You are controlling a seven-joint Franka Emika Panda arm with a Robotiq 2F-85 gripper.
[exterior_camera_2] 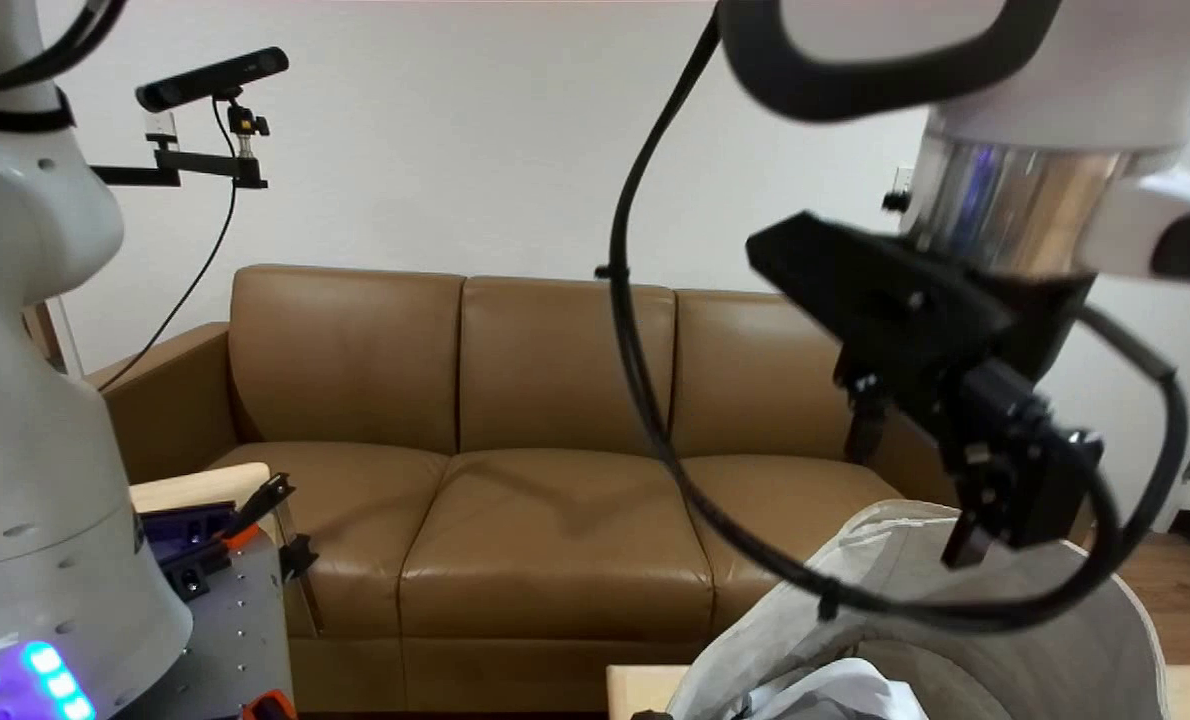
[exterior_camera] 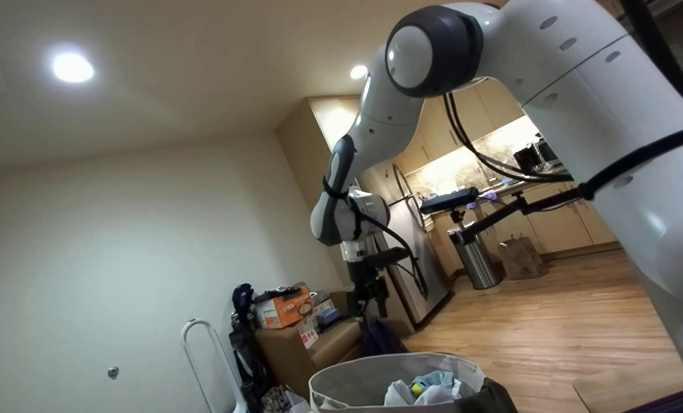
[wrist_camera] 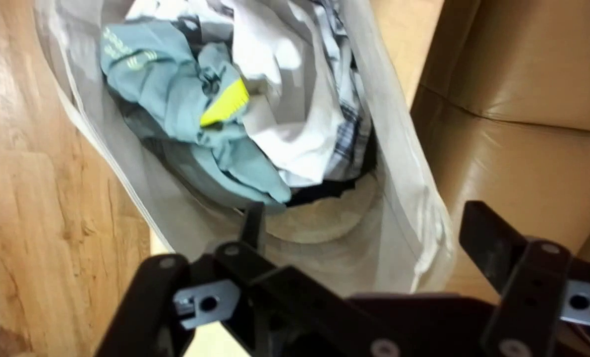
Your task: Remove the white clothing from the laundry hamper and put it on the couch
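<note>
The white clothing (wrist_camera: 295,144) lies crumpled inside the grey fabric laundry hamper (wrist_camera: 404,198), beside a teal garment (wrist_camera: 171,94) with a yellow patch and a plaid garment (wrist_camera: 347,134). White cloth also shows in both exterior views (exterior_camera: 399,394) (exterior_camera_2: 845,690) inside the hamper (exterior_camera: 341,370) (exterior_camera_2: 1105,625). My gripper (wrist_camera: 367,223) is open and empty, with its fingers wide apart above the hamper's near end, away from the white clothing. In the exterior views the gripper (exterior_camera: 369,301) (exterior_camera_2: 915,490) hangs above the hamper. The brown couch (exterior_camera_2: 555,530) (wrist_camera: 518,163) stands beside the hamper.
A light wooden table (exterior_camera_2: 645,685) is under the hamper. Dark cloth (exterior_camera: 491,396) lies at the hamper's rim. A black cable (exterior_camera_2: 645,400) loops from the arm. A camera on a bracket (exterior_camera_2: 213,78) stands beside the arm. A brown chair (exterior_camera: 284,350) holds an orange box (exterior_camera: 293,307).
</note>
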